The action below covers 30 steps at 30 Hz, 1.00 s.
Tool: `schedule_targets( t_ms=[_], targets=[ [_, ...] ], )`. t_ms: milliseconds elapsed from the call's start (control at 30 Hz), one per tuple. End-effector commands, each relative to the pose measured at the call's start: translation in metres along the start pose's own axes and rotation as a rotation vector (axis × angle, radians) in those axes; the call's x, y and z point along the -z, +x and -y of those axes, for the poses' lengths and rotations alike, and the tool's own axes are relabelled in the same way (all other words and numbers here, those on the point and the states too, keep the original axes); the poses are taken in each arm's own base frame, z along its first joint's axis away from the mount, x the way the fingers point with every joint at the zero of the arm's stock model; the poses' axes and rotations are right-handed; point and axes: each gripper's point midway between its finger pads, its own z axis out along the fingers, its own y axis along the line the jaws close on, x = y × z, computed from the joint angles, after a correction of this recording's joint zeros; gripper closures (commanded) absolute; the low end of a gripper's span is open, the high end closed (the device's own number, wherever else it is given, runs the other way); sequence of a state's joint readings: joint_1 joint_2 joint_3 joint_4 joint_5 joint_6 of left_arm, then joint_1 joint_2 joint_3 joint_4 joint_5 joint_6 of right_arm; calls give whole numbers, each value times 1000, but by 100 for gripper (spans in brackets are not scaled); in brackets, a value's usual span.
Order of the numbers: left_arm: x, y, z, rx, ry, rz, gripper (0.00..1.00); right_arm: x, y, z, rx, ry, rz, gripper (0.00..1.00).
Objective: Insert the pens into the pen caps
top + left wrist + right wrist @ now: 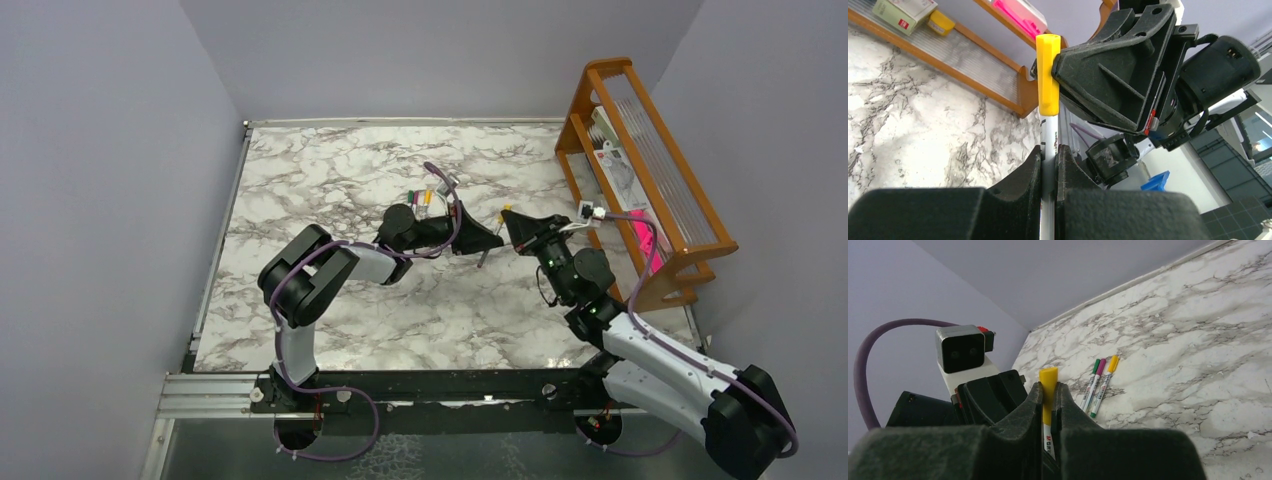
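The pen, a slim, smooth white barrel, stood clamped between the matte black fingers of the left gripper. A blocky yellow cap sat over its upper end, and the right gripper was loosening its hold on that cap. Three more pens lay side by side on the veined marble table. The grippers met above mid-table, well apart from the slatted wooden rack at the right edge.
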State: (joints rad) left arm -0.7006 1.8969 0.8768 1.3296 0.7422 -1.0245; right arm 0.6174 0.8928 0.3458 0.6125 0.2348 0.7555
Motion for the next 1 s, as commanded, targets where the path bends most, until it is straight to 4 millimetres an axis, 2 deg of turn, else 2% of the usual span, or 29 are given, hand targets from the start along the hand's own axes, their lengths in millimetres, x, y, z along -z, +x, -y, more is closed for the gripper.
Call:
schedule_targets(
  t_ms=[0,100,167,267,367,467,600,767,967],
  targets=[
    [-2,-74,14,-176,-19,213,100,40,84,12,47,-7,-382,86],
    [9,-59,-9,-156,-72,174,100,36,61,12,103,19,-303,53],
    [15,-51,-27,-149,-124,141,100,38,48,19,142,51,-256,46],
    [27,-46,-58,-152,-230,114,100,45,38,30,178,100,-213,45],
    [38,-45,-93,-172,-385,76,100,56,38,41,175,134,-204,45],
    [53,-50,-131,-217,-599,39,100,65,49,54,165,164,-234,46],
    [90,-64,-172,-231,-952,35,100,73,64,66,142,193,-280,49],
    [123,-68,-198,-275,-1246,-44,100,75,79,72,125,195,-314,51],
    [132,-54,-216,-266,-1354,-144,100,71,86,73,133,191,-338,54]
  ],
)
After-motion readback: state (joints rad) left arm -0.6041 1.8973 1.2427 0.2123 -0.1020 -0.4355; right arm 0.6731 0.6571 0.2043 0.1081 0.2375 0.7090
